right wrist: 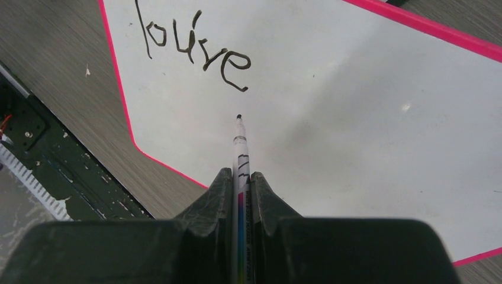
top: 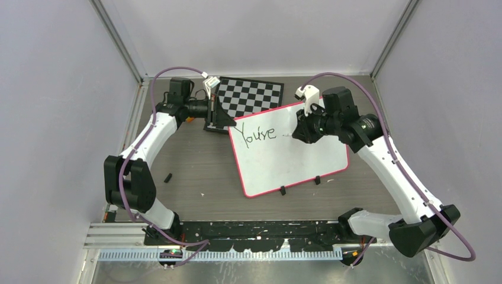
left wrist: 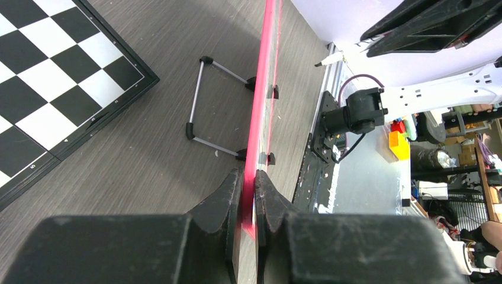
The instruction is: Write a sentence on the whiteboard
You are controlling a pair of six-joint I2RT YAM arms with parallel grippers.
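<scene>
The whiteboard (top: 296,160) with a pink-red frame stands tilted at mid-table. Black lettering reading "You're" (top: 254,135) sits at its upper left and shows in the right wrist view (right wrist: 195,53). My left gripper (top: 228,121) is shut on the board's far left corner; its fingers clamp the pink edge (left wrist: 263,89) in the left wrist view (left wrist: 248,177). My right gripper (top: 299,130) is shut on a white marker (right wrist: 240,154). The black tip (right wrist: 238,116) points at the board just right of the lettering.
A black-and-white checkerboard (top: 248,94) lies behind the whiteboard, also in the left wrist view (left wrist: 53,77). Two black clips (top: 299,186) stick out of the board's near edge. A small black object (top: 168,177) lies on the table at left. Walls enclose three sides.
</scene>
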